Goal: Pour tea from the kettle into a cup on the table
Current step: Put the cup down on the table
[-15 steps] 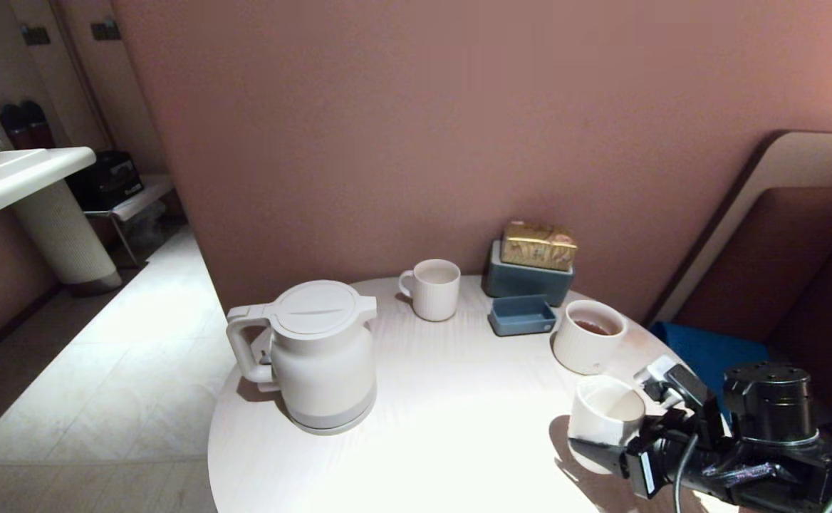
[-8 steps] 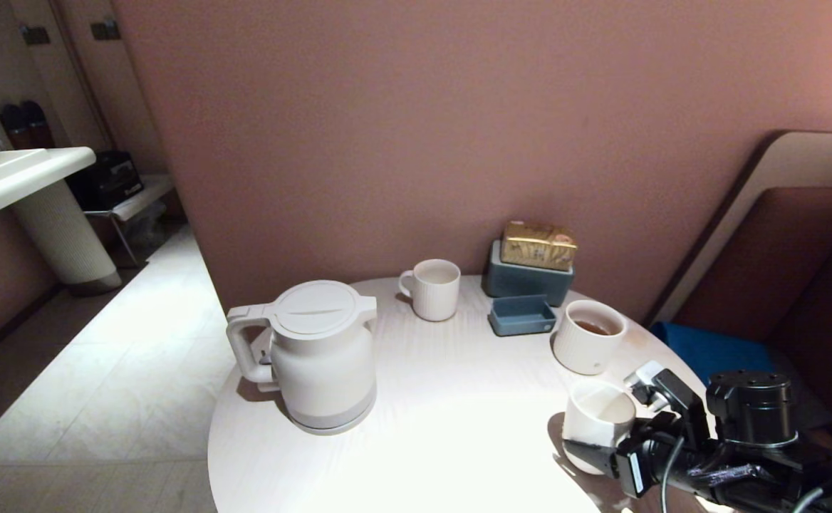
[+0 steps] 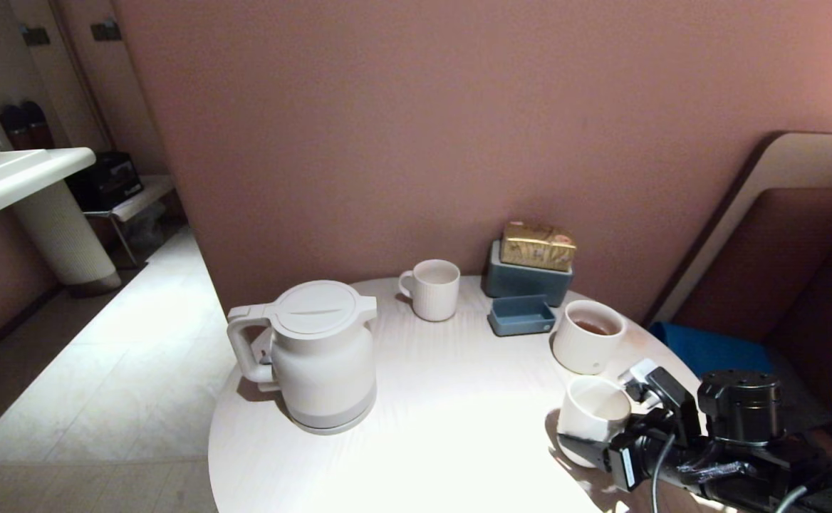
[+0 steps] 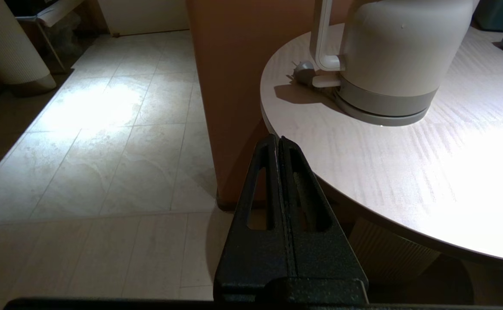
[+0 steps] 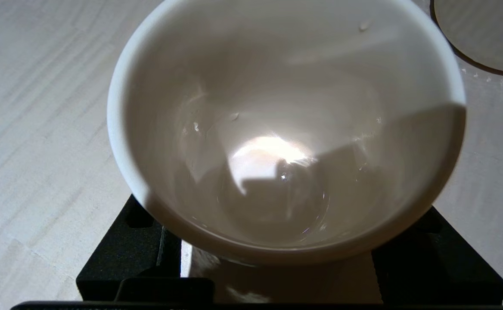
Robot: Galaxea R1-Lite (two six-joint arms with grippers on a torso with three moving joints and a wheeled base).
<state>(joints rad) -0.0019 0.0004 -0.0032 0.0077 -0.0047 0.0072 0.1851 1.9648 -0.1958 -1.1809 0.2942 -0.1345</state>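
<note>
Right gripper [image 3: 587, 434] clamped on upright cup [image 3: 593, 417], well apart from kettle [image 3: 316, 356] standing leftward; left gripper [image 4: 279, 144] shut, parked nearer kettle handle

kettle [image 3: 320, 356] left on table [image 3: 459, 399] | cup [image 3: 593, 417] right, near edge

White kettle [image 3: 323, 356] — grey foot band, white ribbed cup [image 3: 593, 420], blue-grey tray [image 3: 522, 315] — gold packet [image 3: 538, 246]

Lighting, as I see it: dim warm room; overhead glare blows out the table [image 3: 459, 456] at lower centre; the kettle [image 3: 320, 356] casts a soft shadow leftward; close cup [image 5: 277, 129] interior slightly blurred.
</note>
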